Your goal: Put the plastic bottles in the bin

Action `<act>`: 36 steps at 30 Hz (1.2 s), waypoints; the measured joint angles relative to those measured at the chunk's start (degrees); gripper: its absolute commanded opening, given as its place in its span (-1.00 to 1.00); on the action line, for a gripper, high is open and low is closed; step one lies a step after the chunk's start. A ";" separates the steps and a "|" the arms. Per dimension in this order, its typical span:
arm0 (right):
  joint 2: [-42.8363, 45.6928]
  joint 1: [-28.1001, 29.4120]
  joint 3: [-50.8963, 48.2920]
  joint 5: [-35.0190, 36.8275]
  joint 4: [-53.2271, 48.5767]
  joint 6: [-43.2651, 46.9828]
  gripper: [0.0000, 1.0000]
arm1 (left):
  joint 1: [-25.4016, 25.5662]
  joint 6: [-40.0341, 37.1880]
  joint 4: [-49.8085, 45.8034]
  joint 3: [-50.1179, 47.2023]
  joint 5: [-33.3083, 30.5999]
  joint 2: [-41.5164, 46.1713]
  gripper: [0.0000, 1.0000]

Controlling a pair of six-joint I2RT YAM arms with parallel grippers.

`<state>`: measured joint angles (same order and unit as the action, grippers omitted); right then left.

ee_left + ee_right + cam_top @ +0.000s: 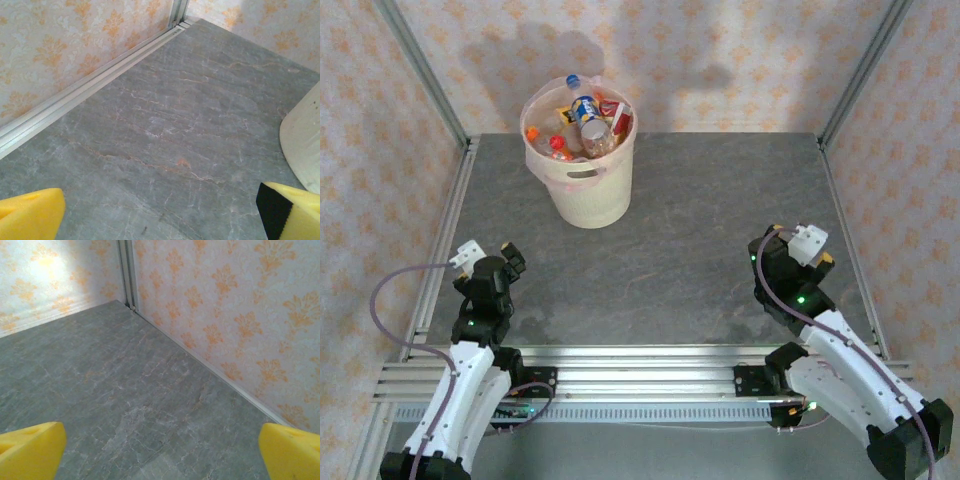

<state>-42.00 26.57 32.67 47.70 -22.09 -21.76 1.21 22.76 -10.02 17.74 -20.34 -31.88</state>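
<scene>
Heaped in large round pale cream plastic bin [586,192]: small clear plastic bottles [582,125] with coloured caps. Over grey stone-look worktop [700,230], left gripper [160,212] and right gripper [160,450] both spread wide, holding nothing.

On my top feed a flat grey stone-patterned tabletop [700,230] takes up the middle of the screen. Behind it, at 12 o'clock, stands a cream back wall papered with orange floral motifs [740,60], and soft grey shadows lie across it. A slanted silver aluminium post [420,70] rises at 10 o'clock and a matching right-hand post [865,70] at 2 o'clock. Ribbed silver aluminium rails [640,365] lie across the table's near edge at 6 o'clock. On my left wrist feed a pale metal edge strip [85,90] runs between tabletop and wallpaper towards 1 o'clock. My right wrist feed shows a thin metal corner upright [126,272] at 11 o'clock, where two papered walls meet.
</scene>
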 measured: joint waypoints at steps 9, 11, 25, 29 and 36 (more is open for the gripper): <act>-2.40 -8.04 -7.34 -7.69 15.56 5.42 0.98 | 0.00 -7.87 14.71 -2.25 -0.76 -8.87 1.00; -3.21 -8.92 -8.83 -8.96 19.15 6.91 0.98 | 0.00 -9.92 18.27 -3.28 -1.03 -10.25 1.00; -12.20 -13.62 -12.52 -15.43 36.74 15.04 0.98 | -2.40 -17.18 38.10 -5.16 2.40 -25.94 1.00; -15.04 -15.28 -13.33 -17.66 40.76 16.46 0.99 | -2.51 -18.16 42.21 -5.14 3.93 -30.53 1.00; -19.17 -18.82 -13.51 -21.42 46.88 17.42 0.99 | -2.89 -19.85 46.56 -3.63 6.56 -36.76 1.00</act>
<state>-61.17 7.75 19.16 26.28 24.80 -4.34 -1.67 2.92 36.53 14.11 -13.78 -68.64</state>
